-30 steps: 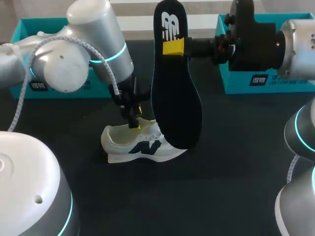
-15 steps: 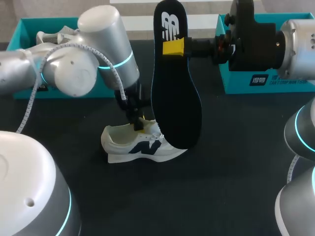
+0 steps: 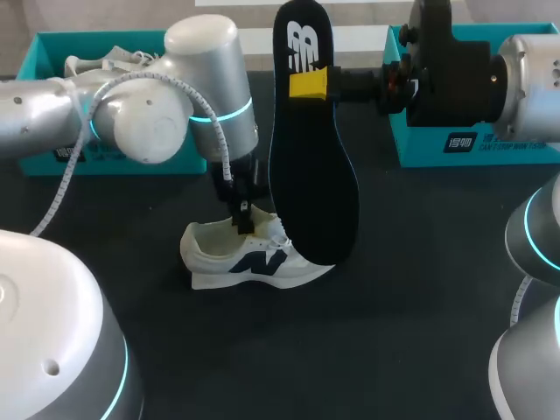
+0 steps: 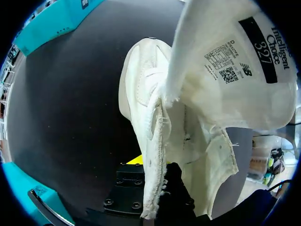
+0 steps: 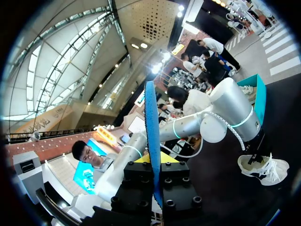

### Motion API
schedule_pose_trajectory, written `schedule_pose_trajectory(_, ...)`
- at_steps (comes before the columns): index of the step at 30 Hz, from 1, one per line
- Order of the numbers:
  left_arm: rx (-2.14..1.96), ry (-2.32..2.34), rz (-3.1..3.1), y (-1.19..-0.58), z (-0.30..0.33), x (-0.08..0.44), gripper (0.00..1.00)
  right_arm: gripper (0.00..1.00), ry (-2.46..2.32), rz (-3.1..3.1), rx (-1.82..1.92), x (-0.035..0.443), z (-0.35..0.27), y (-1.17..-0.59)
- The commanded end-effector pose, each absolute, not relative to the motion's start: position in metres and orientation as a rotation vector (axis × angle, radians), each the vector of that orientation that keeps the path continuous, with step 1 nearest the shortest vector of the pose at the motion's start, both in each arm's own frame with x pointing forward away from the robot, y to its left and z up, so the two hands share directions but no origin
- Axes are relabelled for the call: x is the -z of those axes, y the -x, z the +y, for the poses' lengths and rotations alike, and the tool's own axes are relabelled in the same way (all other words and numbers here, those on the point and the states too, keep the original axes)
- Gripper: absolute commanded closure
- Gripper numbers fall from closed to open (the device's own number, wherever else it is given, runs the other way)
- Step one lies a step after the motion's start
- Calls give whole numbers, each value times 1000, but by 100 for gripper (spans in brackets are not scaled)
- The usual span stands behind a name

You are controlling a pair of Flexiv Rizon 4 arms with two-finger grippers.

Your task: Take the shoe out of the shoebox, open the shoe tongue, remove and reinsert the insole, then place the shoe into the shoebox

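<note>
From above, the shoe (image 3: 254, 258) stands on the worktop (image 3: 411, 289), out of the shoebox (image 3: 44, 44). My left fingers (image 3: 242, 220) are down at its opening. My right fingers (image 3: 308, 83) hold the insole (image 3: 311, 166) upright above it, lower end near the forefoot.

At my left wrist, the left fingers (image 4: 153, 174) are clamped on the tongue (image 4: 225, 70), which is lifted clear so the shoe's inside shows.

At my right wrist, the right fingers (image 5: 153, 162) pinch the insole (image 5: 151, 132) edge-on, with the shoe (image 5: 263, 169) well ahead.

I judge the insole is out and reinsertion is in hand. Next, it must tilt toe-first into the opening with the tongue held back.
</note>
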State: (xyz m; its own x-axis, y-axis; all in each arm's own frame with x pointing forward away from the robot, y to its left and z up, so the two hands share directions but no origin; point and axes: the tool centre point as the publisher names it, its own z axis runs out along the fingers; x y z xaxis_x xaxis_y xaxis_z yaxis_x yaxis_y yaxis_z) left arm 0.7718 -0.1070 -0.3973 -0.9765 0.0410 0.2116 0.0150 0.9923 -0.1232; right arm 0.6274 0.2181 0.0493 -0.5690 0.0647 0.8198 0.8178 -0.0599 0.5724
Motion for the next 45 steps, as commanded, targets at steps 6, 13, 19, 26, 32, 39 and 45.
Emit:
schedule_pose_trajectory(6, -145, 522, -2749, -774, -108, 377, 100, 100, 954, -1643, 1685, -50, 224, -629)
schedule_pose_trajectory(13, -120, 1109, -2418, -777, -101, 343, 100, 100, 954, -1643, 1685, -50, 224, -629)
schedule_pose_trajectory(19, -120, 1109, -2418, -777, -101, 343, 100, 100, 954, -1643, 1685, -50, 224, -629)
schedule_pose_trajectory(26, -120, 1109, -2418, -777, -101, 343, 100, 100, 954, -1643, 1685, -50, 224, -629)
schedule_pose_trajectory(32, -120, 1109, -2418, -777, -101, 343, 100, 100, 954, -1643, 1685, -50, 224, -629)
schedule_pose_trajectory(39, 51, 1364, -2389, -781, -109, 345, 100, 100, 954, -1643, 1685, -50, 224, -629)
schedule_pose_trajectory(45, 173, 1603, -2298, -775, -118, 347, 100, 100, 954, -1643, 1685, -50, 224, -629)
